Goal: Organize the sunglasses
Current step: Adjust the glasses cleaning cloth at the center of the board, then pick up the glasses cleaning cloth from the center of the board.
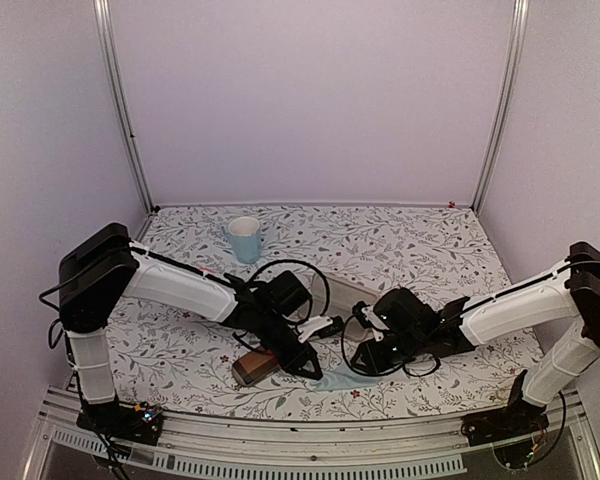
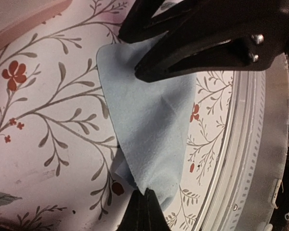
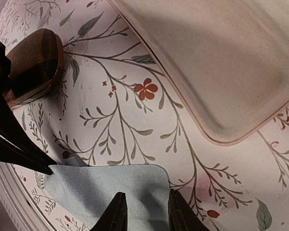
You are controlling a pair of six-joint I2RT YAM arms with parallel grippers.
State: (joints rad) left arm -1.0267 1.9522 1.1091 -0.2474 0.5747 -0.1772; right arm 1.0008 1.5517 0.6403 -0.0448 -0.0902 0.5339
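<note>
Your left pincer pinches the pale blue soft cloth; your right pincer straddles its edge, narrowly parted; no sunglasses in sight, so organizing looks mostly undone

Table: cloth, cup, brown case

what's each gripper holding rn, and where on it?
The left gripper is shut on the blue cloth, pinching one corner. The right gripper holds nothing; its jaws stand apart over another edge of the cloth.
</note>
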